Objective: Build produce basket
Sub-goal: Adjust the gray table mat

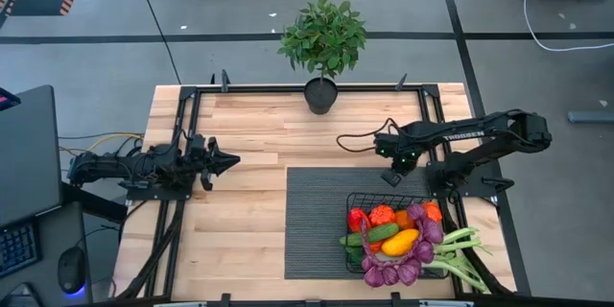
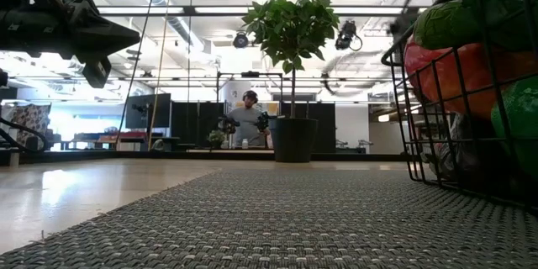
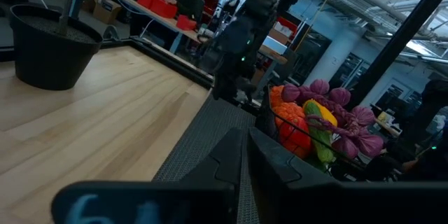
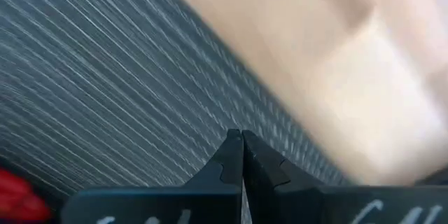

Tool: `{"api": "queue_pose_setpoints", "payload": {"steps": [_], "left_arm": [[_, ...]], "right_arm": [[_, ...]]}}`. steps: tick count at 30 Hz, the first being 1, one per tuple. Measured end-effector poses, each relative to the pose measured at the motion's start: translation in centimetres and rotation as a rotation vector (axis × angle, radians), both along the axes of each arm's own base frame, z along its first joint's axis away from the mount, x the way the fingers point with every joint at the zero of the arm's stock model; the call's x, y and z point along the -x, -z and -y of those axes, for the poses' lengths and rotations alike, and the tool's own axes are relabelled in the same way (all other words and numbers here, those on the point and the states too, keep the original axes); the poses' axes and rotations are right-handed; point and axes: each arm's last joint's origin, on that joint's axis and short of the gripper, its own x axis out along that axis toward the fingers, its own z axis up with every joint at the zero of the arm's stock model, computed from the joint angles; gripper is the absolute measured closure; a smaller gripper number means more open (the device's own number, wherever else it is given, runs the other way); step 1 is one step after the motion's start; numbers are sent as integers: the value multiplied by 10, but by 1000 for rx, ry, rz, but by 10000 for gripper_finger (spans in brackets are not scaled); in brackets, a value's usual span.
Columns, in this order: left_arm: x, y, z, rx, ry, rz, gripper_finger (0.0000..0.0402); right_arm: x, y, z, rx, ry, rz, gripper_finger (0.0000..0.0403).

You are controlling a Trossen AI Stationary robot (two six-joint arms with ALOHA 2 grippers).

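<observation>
The black wire basket (image 1: 357, 203) stands on the dark ribbed mat (image 1: 312, 221) at the table's near right, filled with produce (image 1: 401, 242): red and orange pieces, a yellow one, green cucumber, purple onions; a leek's green leaves (image 1: 465, 259) stick out over its right side. My right gripper (image 1: 391, 178) hangs shut above the mat's far edge, just beyond the basket, pointing down and holding nothing. My left gripper (image 1: 233, 161) rests shut at the table's left, pointing level toward the right. In the left wrist view the basket's produce (image 3: 318, 119) shows ahead.
A potted green plant (image 1: 322, 43) stands at the table's far edge, in the middle. Bare wood lies between my left gripper and the mat. A black frame rail (image 1: 288, 87) runs along the far edge. A person (image 2: 248, 118) sits in the room beyond the table.
</observation>
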Motion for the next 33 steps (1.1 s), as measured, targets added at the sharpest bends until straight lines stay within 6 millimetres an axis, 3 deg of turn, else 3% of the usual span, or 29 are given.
{"api": "queue_pose_setpoints", "payload": {"steps": [5, 9, 14, 23, 33], "left_arm": [[0, 0, 0, 0, 0, 0, 365], [0, 0, 0, 0, 0, -1, 364], [0, 0, 0, 0, 0, 0, 370], [0, 0, 0, 0, 1, 0, 370], [0, 0, 0, 0, 0, 0, 372]], "right_arm": [[25, 27, -5, -81, 108, -120, 396], [35, 38, -8, -91, 139, -161, 396], [35, 39, -8, -89, 138, -158, 396], [26, 22, -5, -65, 142, -83, 396], [27, 37, -11, -75, 173, -78, 396]]}}
